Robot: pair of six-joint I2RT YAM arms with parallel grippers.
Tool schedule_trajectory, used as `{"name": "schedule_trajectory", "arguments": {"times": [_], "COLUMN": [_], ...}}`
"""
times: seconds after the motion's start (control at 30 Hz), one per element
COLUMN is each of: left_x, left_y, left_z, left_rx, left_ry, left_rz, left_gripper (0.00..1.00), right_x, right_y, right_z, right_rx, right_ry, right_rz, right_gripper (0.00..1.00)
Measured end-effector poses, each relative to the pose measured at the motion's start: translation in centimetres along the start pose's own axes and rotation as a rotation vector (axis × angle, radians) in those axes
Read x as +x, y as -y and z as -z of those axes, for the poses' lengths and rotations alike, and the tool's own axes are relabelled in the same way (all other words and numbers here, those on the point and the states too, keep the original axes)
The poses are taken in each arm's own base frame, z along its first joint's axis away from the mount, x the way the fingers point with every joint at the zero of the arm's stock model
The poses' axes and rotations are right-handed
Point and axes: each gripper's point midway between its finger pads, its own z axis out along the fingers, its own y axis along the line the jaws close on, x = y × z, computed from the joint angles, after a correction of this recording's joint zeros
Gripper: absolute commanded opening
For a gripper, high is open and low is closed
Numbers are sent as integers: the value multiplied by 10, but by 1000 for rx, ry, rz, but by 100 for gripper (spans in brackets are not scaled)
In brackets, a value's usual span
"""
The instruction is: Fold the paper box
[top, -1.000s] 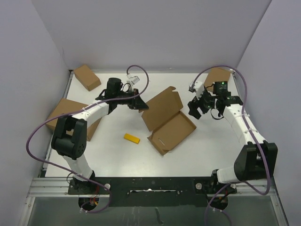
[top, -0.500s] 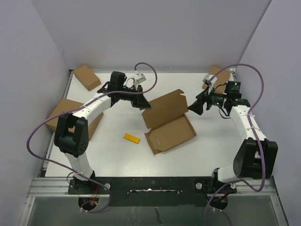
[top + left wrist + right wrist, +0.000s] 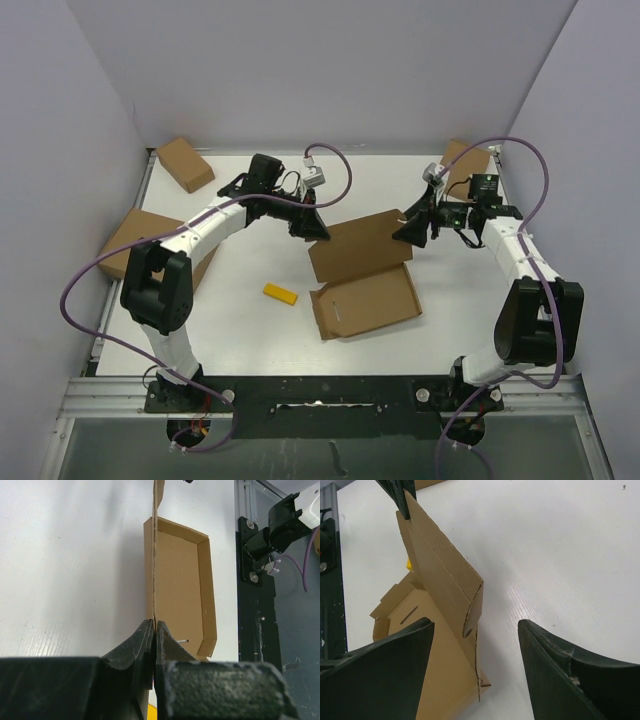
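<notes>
1. My left gripper (image 3: pixel 318 230) is clenched on the paper box (image 3: pixel 365 280). In the left wrist view my two fingers (image 3: pixel 135 642) pinch the thin edge of the lid (image 3: pixel 358 243) between them.
2. My left arm comes from its base, bends at the elbow well to the left of the box, and the forearm then runs to the right, ending at the far left corner of the box.
3. The box sits on the middle of the table (image 3: pixel 250 340). Its shallow tray (image 3: pixel 372 303) rests flat and open on the near side, and the lid stands tilted up from the far long edge of the tray.
4. My right gripper (image 3: pixel 408 232) is closing, with its jaws still partly open. In the right wrist view the side flap (image 3: pixel 472 607) of the lid is between the jaws, and I cannot tell if it touches either one.
5. My right arm rises along the right of the box, then turns to the left, so the gripper points at the far right corner of the box.
6. A small yellow block (image 3: pixel 281 293) lies flat to the left of the box, apart from it.
</notes>
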Motion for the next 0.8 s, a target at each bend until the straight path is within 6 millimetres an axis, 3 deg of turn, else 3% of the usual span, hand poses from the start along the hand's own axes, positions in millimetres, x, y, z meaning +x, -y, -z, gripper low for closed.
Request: {"name": "schedule_trajectory", "arguments": {"times": [0.27, 0.33, 0.5, 0.67, 0.8], "left_x": [2, 2, 1, 2, 13], "left_y": [-1, -1, -5, -13, -22], "left_z": [0, 0, 0, -1, 3], "left_rx": [-2, -3, -21, -67, -154], "left_ry": [-6, -6, -5, 6, 31], "left_rz": [-11, -12, -19, -1, 65], "left_gripper": [0, 0, 1, 29, 42], "right_x": [10, 10, 11, 12, 11], "right_y": [-15, -17, -22, -24, -25], "right_z": [-8, -8, -8, -7, -6], "right_rx": [-82, -93, -112, -123, -129], "right_ry": [-38, -41, -40, -37, -30], "right_rz": [40, 58, 70, 85, 105], "right_gripper": [14, 6, 0, 0, 0]}}
